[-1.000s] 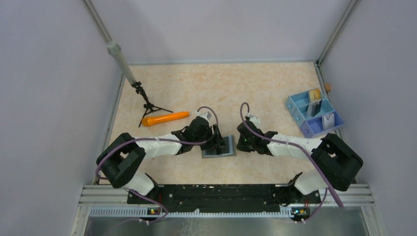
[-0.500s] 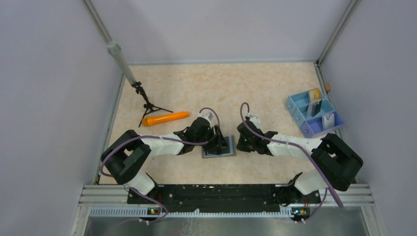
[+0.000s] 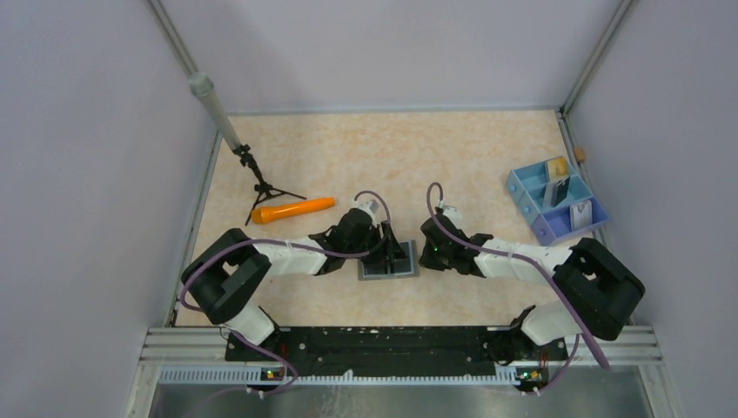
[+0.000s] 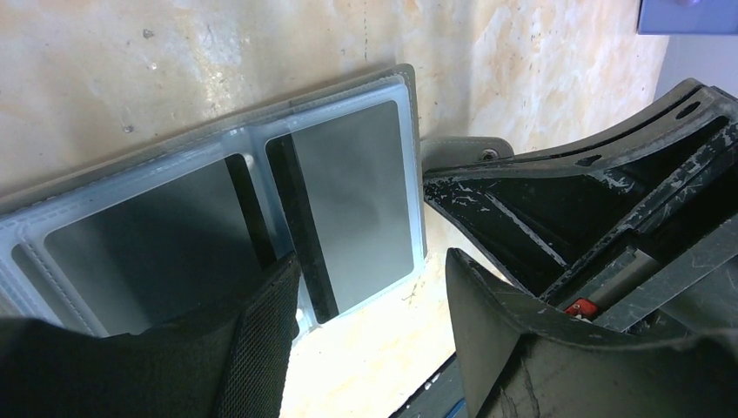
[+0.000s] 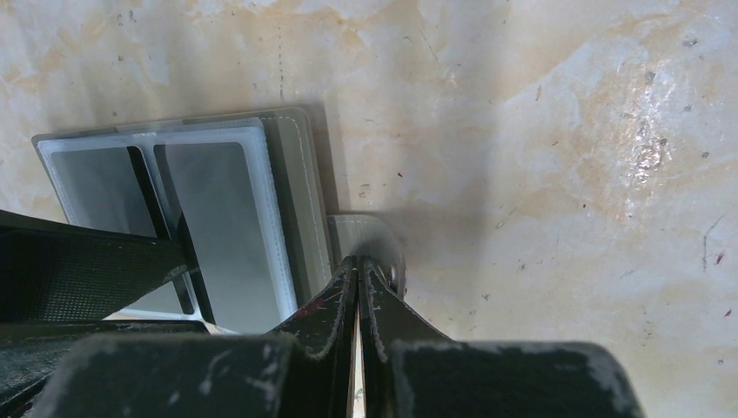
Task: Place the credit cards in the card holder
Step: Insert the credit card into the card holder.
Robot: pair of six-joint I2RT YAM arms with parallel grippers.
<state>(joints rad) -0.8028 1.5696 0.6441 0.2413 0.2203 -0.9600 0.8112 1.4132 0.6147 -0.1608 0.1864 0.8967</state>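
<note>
Pinning the tab of the card holder to the tabletop with right fingers pressed shut, to keep it spread flat between the arms. Poising left fingers half-spread and empty over its edge, perhaps to nudge open an empty sleeve

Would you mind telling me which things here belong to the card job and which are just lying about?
Job: card holder with its empty sleeves, loose cards in the compartment tray.
Lying about: orange stick, tripod with grey pole.
</note>
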